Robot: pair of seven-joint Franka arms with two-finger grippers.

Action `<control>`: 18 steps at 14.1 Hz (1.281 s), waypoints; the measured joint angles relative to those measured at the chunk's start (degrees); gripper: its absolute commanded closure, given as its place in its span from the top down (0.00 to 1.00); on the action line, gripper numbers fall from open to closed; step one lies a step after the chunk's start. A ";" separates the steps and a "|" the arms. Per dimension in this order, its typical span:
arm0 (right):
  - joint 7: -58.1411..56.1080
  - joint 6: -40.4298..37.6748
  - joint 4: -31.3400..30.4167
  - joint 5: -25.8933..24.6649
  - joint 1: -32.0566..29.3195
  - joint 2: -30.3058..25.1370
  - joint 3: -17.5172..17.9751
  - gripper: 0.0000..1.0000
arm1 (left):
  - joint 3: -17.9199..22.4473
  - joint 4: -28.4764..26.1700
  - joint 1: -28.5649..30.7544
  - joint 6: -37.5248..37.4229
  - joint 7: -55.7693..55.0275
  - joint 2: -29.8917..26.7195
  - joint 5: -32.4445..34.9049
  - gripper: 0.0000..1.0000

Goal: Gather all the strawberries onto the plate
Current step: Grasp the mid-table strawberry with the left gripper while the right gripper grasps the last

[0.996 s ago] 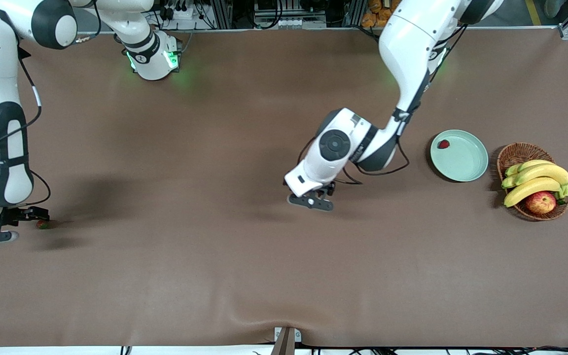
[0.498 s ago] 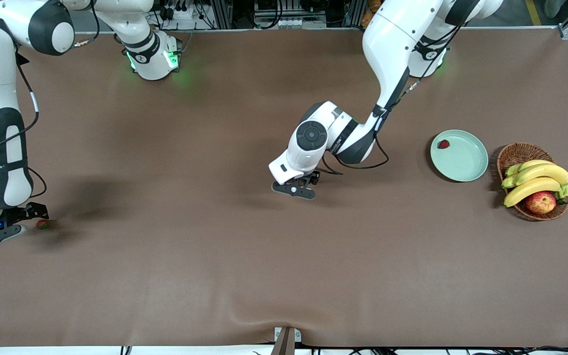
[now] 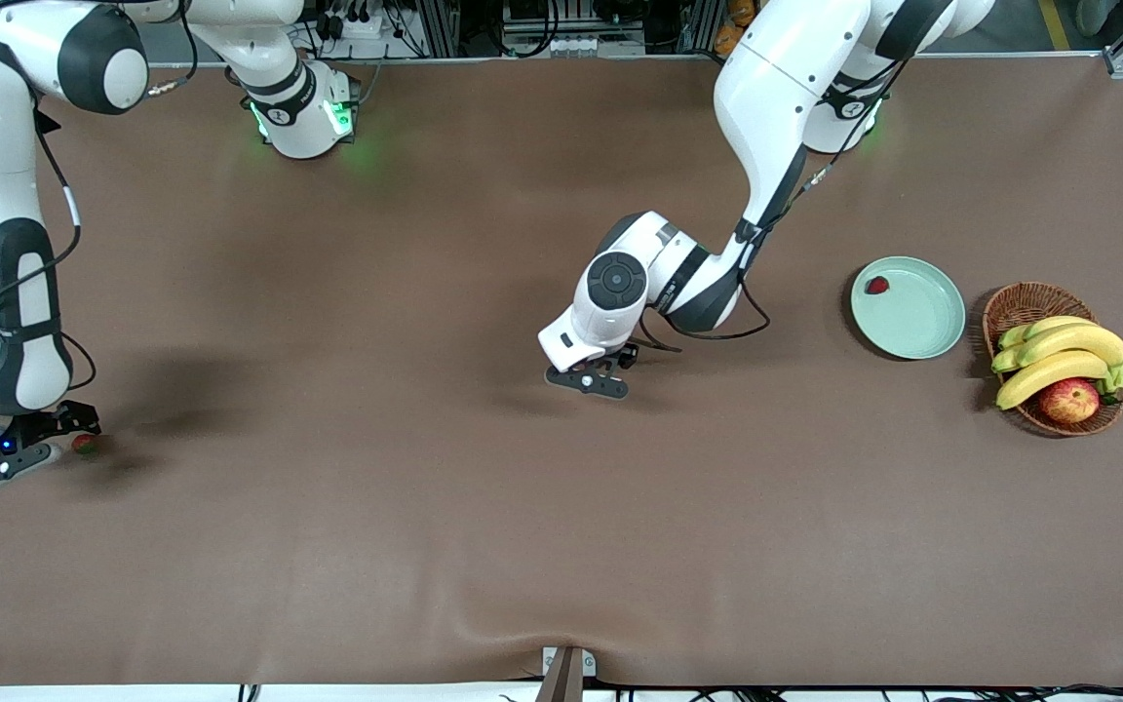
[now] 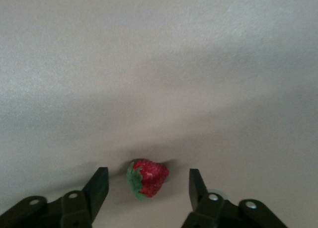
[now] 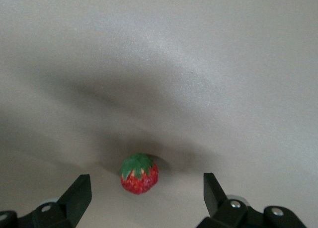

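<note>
Both grippers down over strawberries
Left gripper (image 4: 148,188) fingers spread around a strawberry (image 4: 147,178) mid-table, not touching; right gripper (image 5: 147,193) fingers wide around another strawberry (image 5: 139,174).

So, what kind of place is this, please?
Probably a robotics lab, not a home: two arms bolted to a brown-covered table, metal framing and cables along its edge, and a plate set out as props.

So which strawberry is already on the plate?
The strawberry lying on the mint-green plate beside the fruit basket. The other two sit on the brown cloth, each between a gripper's fingers.
</note>
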 measured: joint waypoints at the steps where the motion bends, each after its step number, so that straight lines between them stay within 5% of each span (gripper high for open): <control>1: 0.00 0.42 0.00 0.00 0.00 0.28 0.13 1.00 | 0.02 -0.32 0.03 0.00 0.01 0.01 0.01 0.66; 5: 0.00 0.89 0.00 0.19 -0.01 0.80 0.23 1.00 | 0.03 -0.90 -0.01 0.00 0.04 0.10 0.02 0.51; 6: 0.00 0.93 0.00 0.29 -0.03 0.85 0.23 0.92 | 0.02 -0.99 -0.03 -0.01 0.04 0.10 0.02 0.49; 8: 0.01 0.94 0.00 0.48 -0.19 0.91 0.23 0.34 | 0.02 -1.09 -0.05 -0.01 0.04 0.10 0.02 0.49; 11: 0.01 0.95 0.00 0.54 -0.39 0.92 0.23 0.05 | 0.01 -1.18 -0.10 -0.01 0.04 0.10 0.02 0.49; 15: 0.01 0.94 0.01 0.58 -0.41 0.91 0.23 0.00 | -0.04 -1.27 -0.22 -0.01 0.03 0.11 0.02 0.34; 18: 0.00 0.90 0.13 0.58 -0.41 0.92 0.28 0.00 | -0.05 -1.22 -0.22 -0.02 0.03 0.08 0.02 0.07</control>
